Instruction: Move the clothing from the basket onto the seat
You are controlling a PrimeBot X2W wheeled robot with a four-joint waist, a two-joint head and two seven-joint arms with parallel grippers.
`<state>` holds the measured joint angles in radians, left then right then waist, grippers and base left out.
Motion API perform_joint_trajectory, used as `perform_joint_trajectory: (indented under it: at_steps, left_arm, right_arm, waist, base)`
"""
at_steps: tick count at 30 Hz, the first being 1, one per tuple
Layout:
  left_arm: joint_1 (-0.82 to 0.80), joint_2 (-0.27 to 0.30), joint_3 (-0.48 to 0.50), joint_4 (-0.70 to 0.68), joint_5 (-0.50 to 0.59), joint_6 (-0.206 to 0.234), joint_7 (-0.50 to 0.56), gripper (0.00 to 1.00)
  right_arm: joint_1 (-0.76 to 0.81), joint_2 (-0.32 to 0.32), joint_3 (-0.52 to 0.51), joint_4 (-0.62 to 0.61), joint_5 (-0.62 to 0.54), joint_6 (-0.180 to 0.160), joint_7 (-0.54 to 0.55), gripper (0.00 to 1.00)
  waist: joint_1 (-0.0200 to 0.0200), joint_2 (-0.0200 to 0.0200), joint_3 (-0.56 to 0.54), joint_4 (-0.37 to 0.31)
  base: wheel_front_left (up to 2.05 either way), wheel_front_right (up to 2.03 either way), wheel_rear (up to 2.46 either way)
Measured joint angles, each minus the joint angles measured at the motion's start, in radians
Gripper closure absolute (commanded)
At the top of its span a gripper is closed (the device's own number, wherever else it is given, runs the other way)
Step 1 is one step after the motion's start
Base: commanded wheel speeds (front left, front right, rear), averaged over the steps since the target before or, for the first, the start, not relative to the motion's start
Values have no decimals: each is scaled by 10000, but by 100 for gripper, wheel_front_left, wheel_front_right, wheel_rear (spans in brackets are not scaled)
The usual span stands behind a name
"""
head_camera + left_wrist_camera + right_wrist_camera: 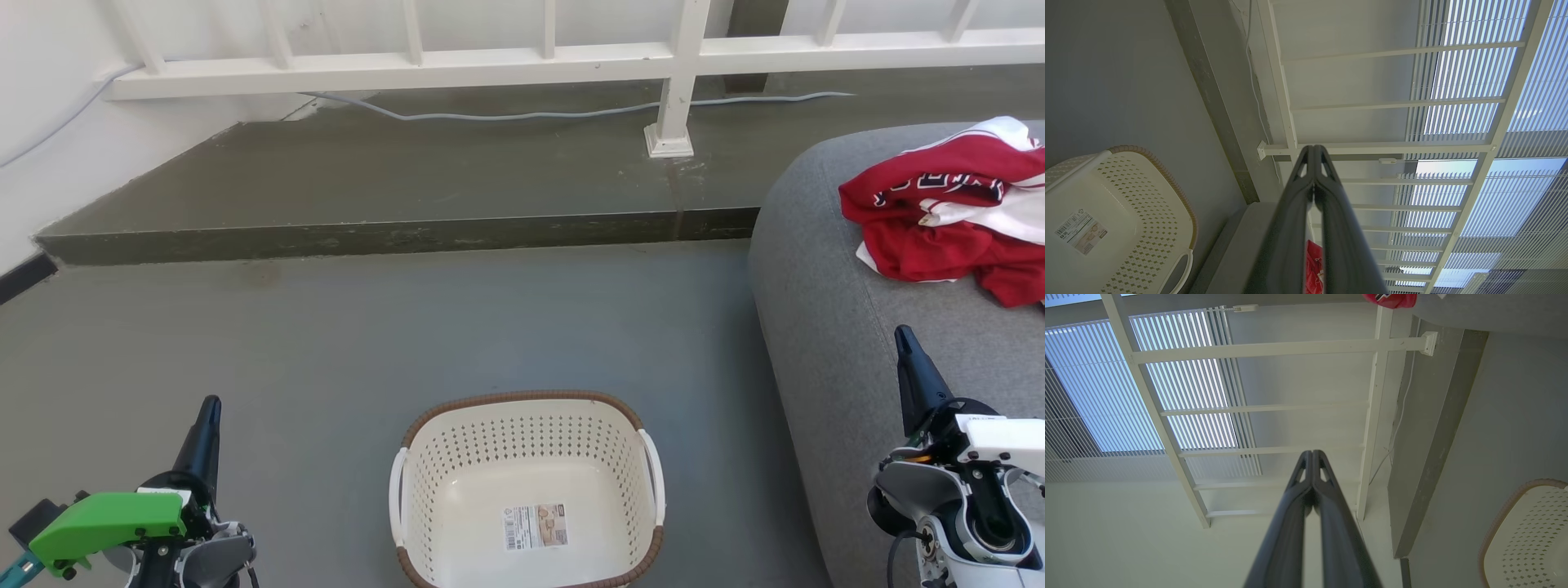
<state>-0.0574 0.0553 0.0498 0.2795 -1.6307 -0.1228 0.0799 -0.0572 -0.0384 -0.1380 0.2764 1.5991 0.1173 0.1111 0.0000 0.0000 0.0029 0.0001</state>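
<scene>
**Clothing on the seat, both tools pressed together**

Head view: a grey concrete floor (367,327) runs to a low step (367,235). A white railing (490,61) stands on the step and a pale cable (531,114) trails along it. The basket (506,398) sits on the floor near the bottom edge, with its label (535,526) showing on its bottom. The red clothing (939,220) lies crumpled on the seat (816,343) at right, well apart from the basket. The left tool (211,404) and right tool (901,335) hang low at either side (fingers together, holding nothing).

Left wrist view: the closed fingers point at the railing and the sunlit blinds (1474,81). The basket is at lower left, and a sliver of red shows through the gap low between the fingers.

Right wrist view: the fingers meet at their tips before a pale wall (1126,539). The basket's corner is at lower right and the red cloth is at the top edge.
</scene>
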Motion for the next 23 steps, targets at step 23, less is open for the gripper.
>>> perform_joint_trajectory:
  at_steps: [23]
  left_arm:
    - [0,-6,21,-13,0,0,75,100]
  right_arm:
    - [0,0,2,-2,0,0,0,100]
  waist:
    - [0,0,1,0]
  base:
    - [0,0,0]
